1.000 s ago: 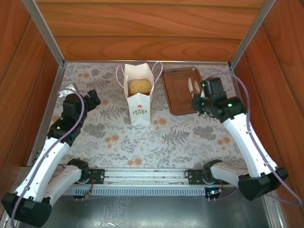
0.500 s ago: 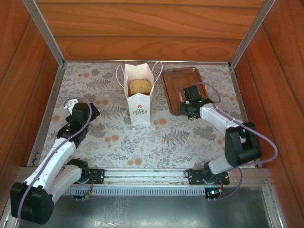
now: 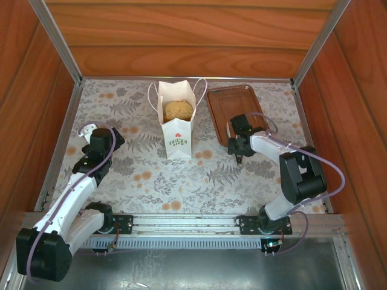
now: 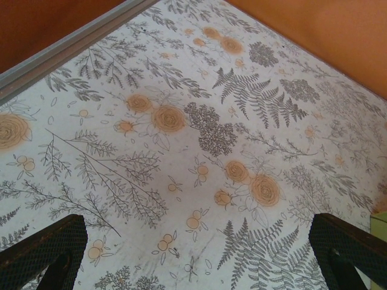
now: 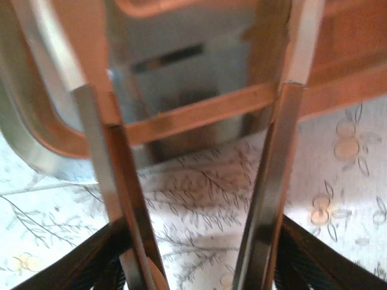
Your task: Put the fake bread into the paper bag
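The white paper bag point(image 3: 177, 130) is seen standing upright at the far middle of the counter point(image 3: 181, 181), which is covered in a fern-and-flower print. Its mouth is open, and a round golden-brown piece of fake bread point(image 3: 179, 109) is seen lying inside it, below the rim. Thin cord handles point(image 3: 205, 83) are looped out on either side. A small logo point(image 3: 179, 141) is printed on the bag's front, a red mark above green lettering; the words are too small to be read. A brown tray point(image 3: 233, 99) is set just to the right of the bag, apart from it. The right gripper point(image 3: 237, 145) is positioned at the tray's near edge; its fingers point(image 5: 124, 199) are spread apart, with the two arms of a pair of metal tongs between them. The left gripper point(image 3: 92, 130) is positioned well to the left of the bag, its fingers point(image 4: 43, 246) parted wide over the printed cloth, with nothing gripped.
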